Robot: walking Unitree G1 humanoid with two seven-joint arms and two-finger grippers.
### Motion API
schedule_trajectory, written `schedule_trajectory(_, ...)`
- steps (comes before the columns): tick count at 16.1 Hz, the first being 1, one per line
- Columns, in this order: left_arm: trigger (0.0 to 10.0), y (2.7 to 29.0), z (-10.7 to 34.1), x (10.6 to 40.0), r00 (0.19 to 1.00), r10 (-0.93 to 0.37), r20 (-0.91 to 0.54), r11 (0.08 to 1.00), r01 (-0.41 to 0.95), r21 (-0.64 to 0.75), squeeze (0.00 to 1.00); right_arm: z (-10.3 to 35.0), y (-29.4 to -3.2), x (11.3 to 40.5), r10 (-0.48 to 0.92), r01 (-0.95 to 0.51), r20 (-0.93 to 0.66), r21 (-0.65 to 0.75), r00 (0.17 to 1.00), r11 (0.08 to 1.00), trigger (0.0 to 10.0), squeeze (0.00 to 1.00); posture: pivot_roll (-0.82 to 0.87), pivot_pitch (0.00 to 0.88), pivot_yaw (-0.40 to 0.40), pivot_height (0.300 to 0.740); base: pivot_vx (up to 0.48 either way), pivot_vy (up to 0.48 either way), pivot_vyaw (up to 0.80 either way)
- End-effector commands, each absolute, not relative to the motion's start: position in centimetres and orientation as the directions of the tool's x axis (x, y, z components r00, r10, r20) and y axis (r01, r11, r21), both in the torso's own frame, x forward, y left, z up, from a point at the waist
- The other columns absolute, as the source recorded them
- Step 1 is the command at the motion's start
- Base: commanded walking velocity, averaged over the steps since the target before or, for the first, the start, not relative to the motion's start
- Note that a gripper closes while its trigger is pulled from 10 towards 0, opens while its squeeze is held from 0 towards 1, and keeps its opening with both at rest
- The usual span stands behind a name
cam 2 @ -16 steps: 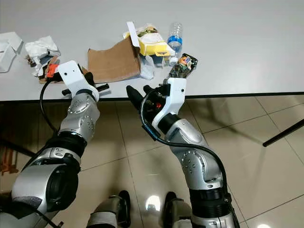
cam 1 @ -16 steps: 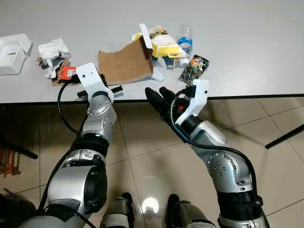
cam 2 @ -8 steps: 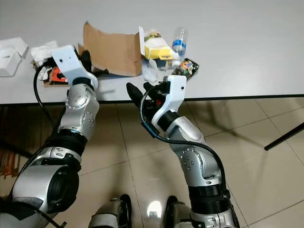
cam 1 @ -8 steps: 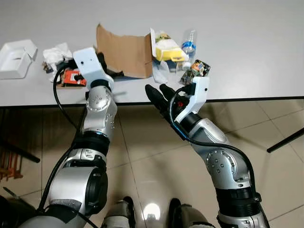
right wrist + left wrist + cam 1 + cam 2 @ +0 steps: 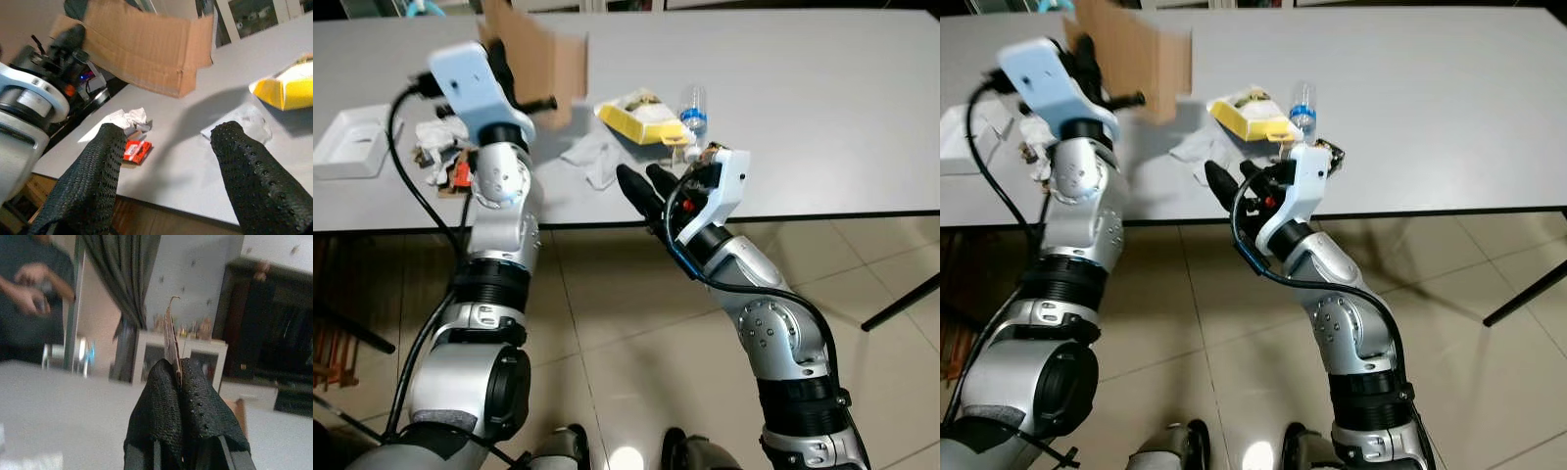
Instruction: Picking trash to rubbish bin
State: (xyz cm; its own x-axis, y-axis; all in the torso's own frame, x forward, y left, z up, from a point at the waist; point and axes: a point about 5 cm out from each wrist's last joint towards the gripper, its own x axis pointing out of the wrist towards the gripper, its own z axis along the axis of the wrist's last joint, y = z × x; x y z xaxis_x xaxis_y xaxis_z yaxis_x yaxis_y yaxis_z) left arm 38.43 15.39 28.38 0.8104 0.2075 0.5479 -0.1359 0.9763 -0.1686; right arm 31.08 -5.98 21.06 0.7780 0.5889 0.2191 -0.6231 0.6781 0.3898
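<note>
a: item one?
b: flat brown corrugated cardboard piece (image 5: 536, 61), hanging in the air above the far left part of the long white table (image 5: 822, 108), blurred in the eye views. seen edge-on in the left wrist view, rising from between the black fingers.

a: held by?
b: left gripper (image 5: 180, 377), raised high over the table, fingers pressed together and pinching the lower edge of the cardboard.

a: other tool?
b: right gripper (image 5: 641, 186), hovering at the near table edge, palm turned up, two long black fingers (image 5: 254, 171) spread wide, gripping nothing.

a: remaining trash?
b: lying on the table:
- yellow and white crumpled food packet (image 5: 641, 116), near the middle, just behind the right gripper.
- small clear plastic bottle with blue label (image 5: 693, 106), lying just beside the yellow packet, on its right.
- thin clear plastic wrapper (image 5: 592, 157), lying flat to the left of the packet, casting next to no shadow.
- crumpled white tissue paper (image 5: 438, 137), sitting by the left arm's wrist.
- small red printed wrapper (image 5: 136, 151), touching the tissue from the near side.
- white shallow foam tray (image 5: 347, 142), resting at the far left end, apart from the rest.

a: background?
b: blurred person in a dark top (image 5: 34, 298), standing beyond the table in the left wrist view, hands raised to chest. dark curtain (image 5: 124, 279) hanging beside. beige tiled floor (image 5: 607, 333) under the table.
</note>
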Motion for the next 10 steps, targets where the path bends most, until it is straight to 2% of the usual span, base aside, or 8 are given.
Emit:
schedule_trajectory(1, 10.0, 15.6, 28.7, 38.0, 0.798, 0.210, 0.564, 0.977, -0.154, -0.146, 0.00, 21.1, -6.1, 31.2, 0.585, -0.623, 0.224, 0.378, 0.779, 0.684, 10.0, 0.00, -0.09, 0.091, 0.041, 0.740, 0.000, 0.000, 0.00)
schedule_trajectory(4, 10.0, 15.6, 29.4, 37.5, 0.782, 0.188, 0.594, 0.982, -0.152, -0.111, 0.00, 21.3, -6.4, 31.5, 0.571, -0.616, 0.235, 0.373, 0.786, 0.694, 10.0, 0.00, -0.09, 0.089, 0.042, 0.740, 0.000, 0.000, 0.00)
schedule_trajectory(10, 10.0, 15.0, 28.9, 36.5, 0.820, 0.108, 0.562, 0.994, -0.093, -0.054, 0.00, 21.7, -8.6, 32.5, 0.457, -0.522, 0.252, 0.384, 0.853, 0.762, 10.0, 0.00, -0.09, 0.074, 0.049, 0.740, 0.000, 0.000, 0.00)
